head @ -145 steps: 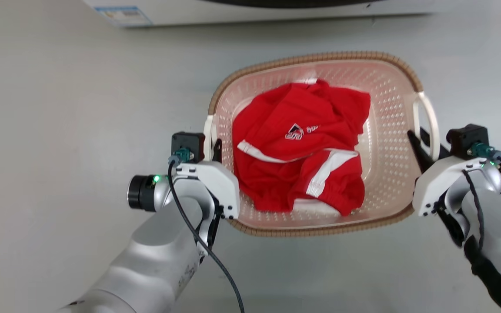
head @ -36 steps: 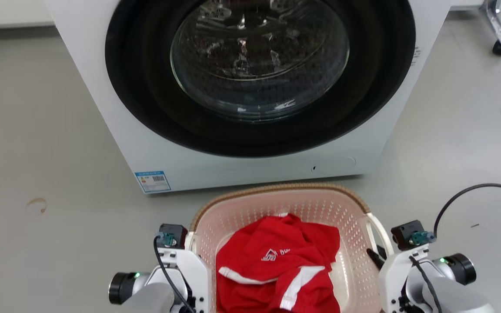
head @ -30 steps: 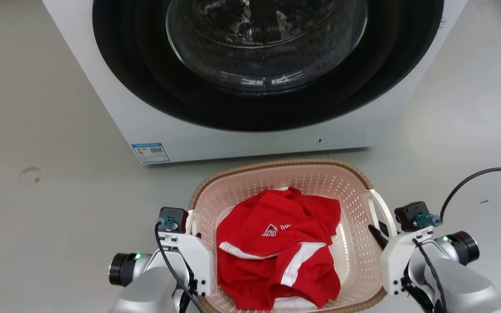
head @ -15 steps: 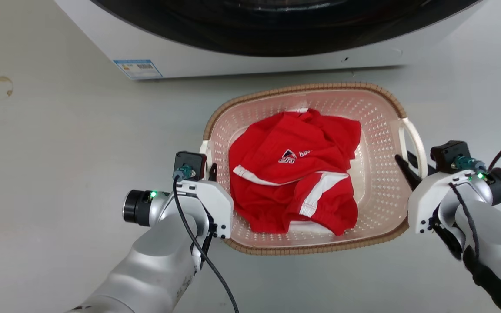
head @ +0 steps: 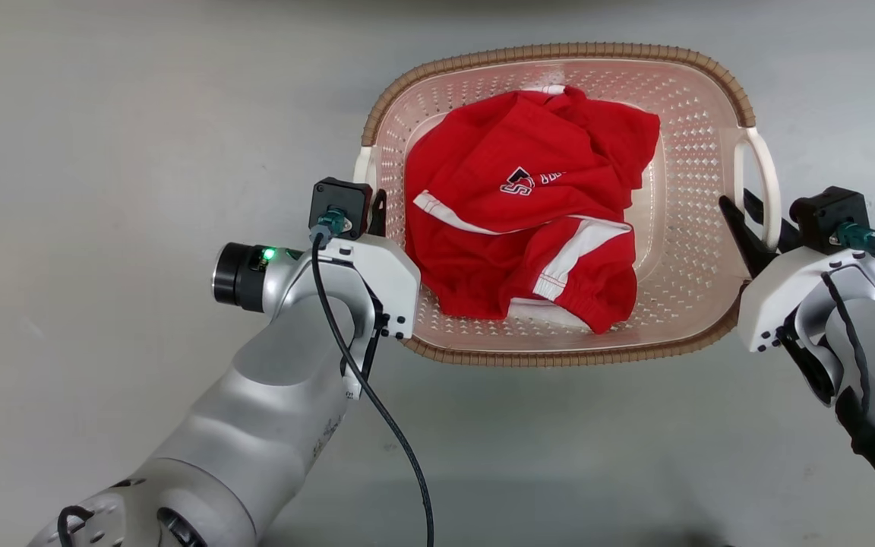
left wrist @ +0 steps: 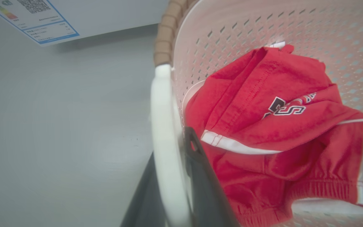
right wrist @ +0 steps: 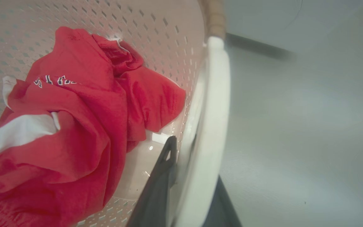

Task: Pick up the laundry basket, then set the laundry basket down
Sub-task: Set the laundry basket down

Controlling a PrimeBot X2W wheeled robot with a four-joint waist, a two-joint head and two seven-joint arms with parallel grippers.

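My left tool [head: 371, 211] is clamped on one white handle [left wrist: 165, 142] of the basket [head: 559, 52]. My right tool [head: 749, 220] is clamped on the other. Red clothes [head: 529, 220] lie between them.

a black "s" on the red garment [left wrist: 263, 78].

L gripper [head: 371, 217], R gripper [head: 746, 219] each prob. clamped on laundry basket [head: 559, 52].

Matt perforated plastic laundry basket [head: 699, 152]; soft red cloth [head: 483, 266]
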